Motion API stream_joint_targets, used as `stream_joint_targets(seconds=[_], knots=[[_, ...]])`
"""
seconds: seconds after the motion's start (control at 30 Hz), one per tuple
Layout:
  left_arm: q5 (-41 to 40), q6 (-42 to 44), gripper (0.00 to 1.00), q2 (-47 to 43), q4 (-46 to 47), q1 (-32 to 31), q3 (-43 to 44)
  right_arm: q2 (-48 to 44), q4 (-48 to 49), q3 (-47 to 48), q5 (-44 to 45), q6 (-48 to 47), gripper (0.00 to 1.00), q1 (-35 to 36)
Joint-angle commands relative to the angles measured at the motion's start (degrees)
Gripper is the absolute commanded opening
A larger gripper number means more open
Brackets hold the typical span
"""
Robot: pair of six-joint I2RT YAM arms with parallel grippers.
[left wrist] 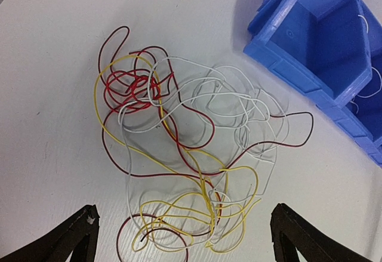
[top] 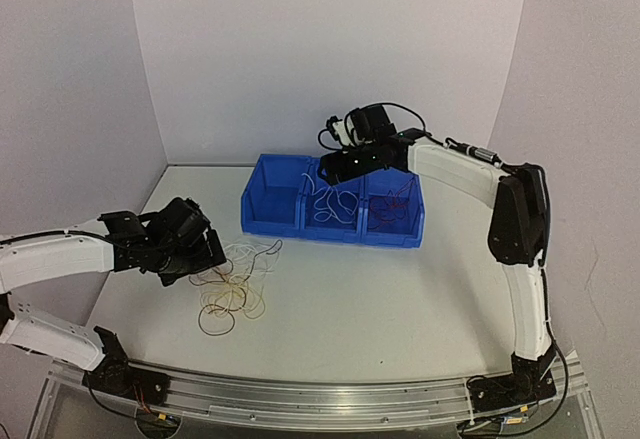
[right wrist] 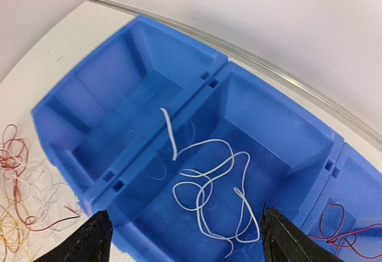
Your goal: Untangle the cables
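Note:
A tangle of thin white, yellow and dark red cables [left wrist: 179, 154] lies on the white table; it also shows in the top view [top: 235, 284]. My left gripper [left wrist: 185, 238] hovers above the tangle's near side, open and empty; in the top view it is at the tangle's left [top: 205, 249]. A loose white cable [right wrist: 212, 196] lies in the middle blue bin [right wrist: 280, 154], one end over its left wall. A red cable [right wrist: 346, 226] lies in the right bin. My right gripper [right wrist: 185, 244] hovers open over the middle bin [top: 335, 209].
Three blue bins [top: 268, 221] stand side by side at the table's middle back; the left one holds nothing. White walls close the table at the back and sides. The right arm [top: 520, 219] reaches over from the right.

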Motion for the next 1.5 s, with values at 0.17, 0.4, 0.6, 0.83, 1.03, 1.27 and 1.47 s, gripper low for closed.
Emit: stream_joint_targets(seconds=[0.17,0.4,0.6,0.83,1.03,1.27,1.47], knots=[[14.66,10.39,1.00,9.48,9.58,9.81,2.33,-17.86,1.50,-17.22,-6.84,2.47,0.86,7.78],[12.92,27.33,1.00,15.41,10.09,11.61,10.49,-15.82,5.03,-24.32,-9.83,-3.17,0.86,20.21],[16.46,43.93,1.00,17.26,14.54,12.91,12.93,-6.68,14.53,-20.21,-15.01,10.35,0.86,21.41],[22.21,49.57,0.92,22.03,16.16,17.73,14.36,0.86,18.48,-15.61,-6.45,24.35,0.86,23.42],[27.77,53.84,0.84,26.79,17.10,19.20,16.47,4.52,18.59,-13.93,-3.48,33.27,0.86,24.24],[27.22,55.77,0.71,32.59,15.93,19.74,19.42,6.78,18.45,-12.89,-0.52,35.71,0.86,25.72],[27.01,56.11,0.56,37.05,14.78,19.89,21.11,7.18,18.04,-13.64,0.90,36.12,0.86,25.76]])
